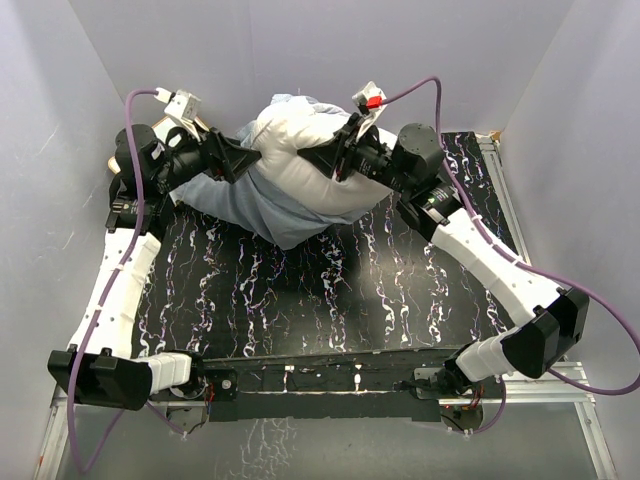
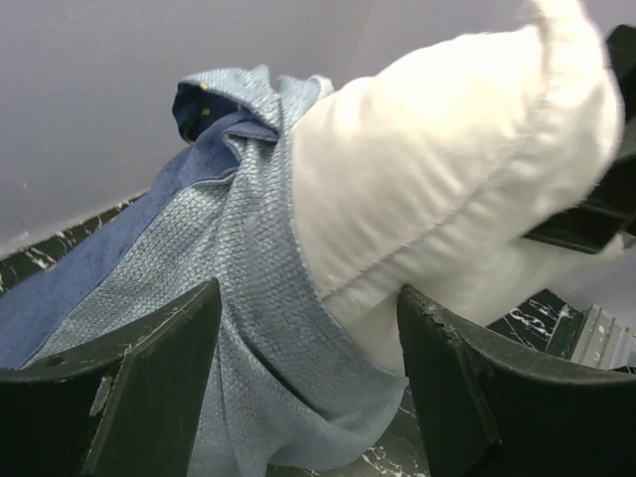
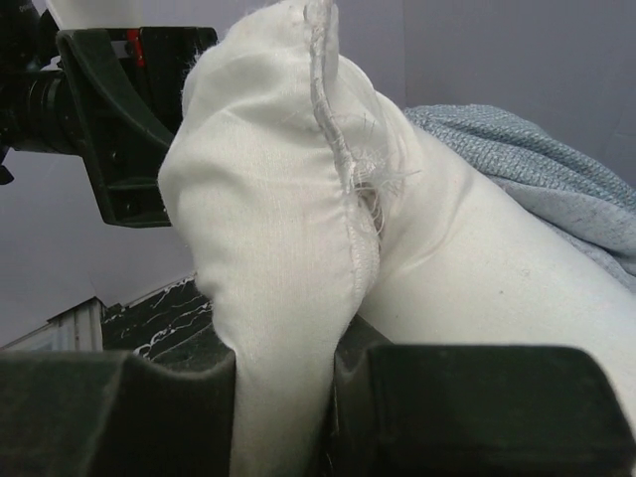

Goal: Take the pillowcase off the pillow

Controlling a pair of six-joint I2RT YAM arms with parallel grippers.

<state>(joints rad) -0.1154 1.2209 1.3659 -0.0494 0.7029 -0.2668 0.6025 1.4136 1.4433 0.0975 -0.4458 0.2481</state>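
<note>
Partly inside the pillowcase [image 1: 268, 208], the pillow [image 1: 300, 150].

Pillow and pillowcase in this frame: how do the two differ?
The pillow is plain white; the pillowcase is grey-blue weave. The pillow is plump and pinched at its seam by the right gripper; the pillowcase hangs limp, bunched around the pillow's other end. Both are soft fabric.

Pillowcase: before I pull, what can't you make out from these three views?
- Left wrist view: whether the left tool grips the grey-blue woven cloth pillowcase; cloth and the plump white pillow cover its fingers' inner faces.
- Top view: how much pillow sits inside; bunched folds hide it.
- Right wrist view: most of the pillowcase, blocked by the pillow corner clamped in the right tool.
</note>
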